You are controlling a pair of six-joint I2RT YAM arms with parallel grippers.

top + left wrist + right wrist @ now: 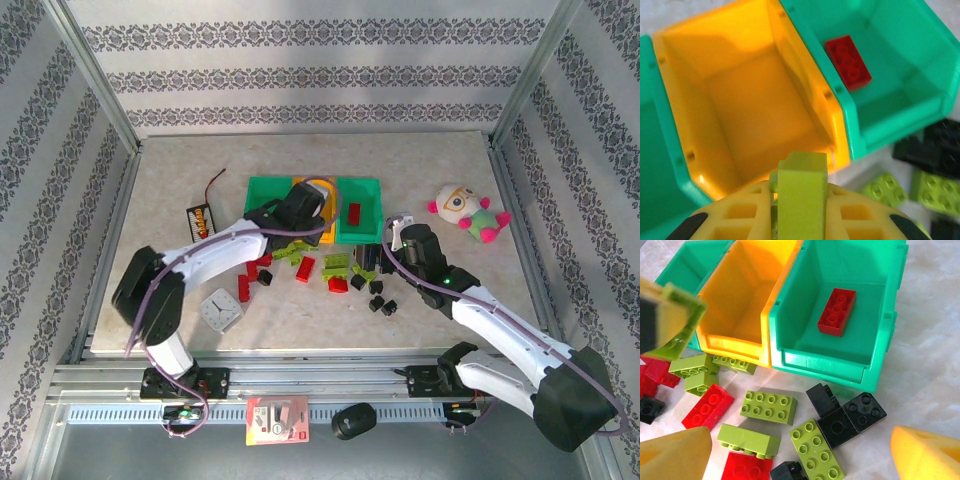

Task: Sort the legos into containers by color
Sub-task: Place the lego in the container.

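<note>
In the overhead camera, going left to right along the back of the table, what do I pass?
battery holder → left green bin → orange bin → right green bin → plush toy

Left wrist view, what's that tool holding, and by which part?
A lime green brick, pinched at its near end by the left tool, far end free above the orange bin.
</note>
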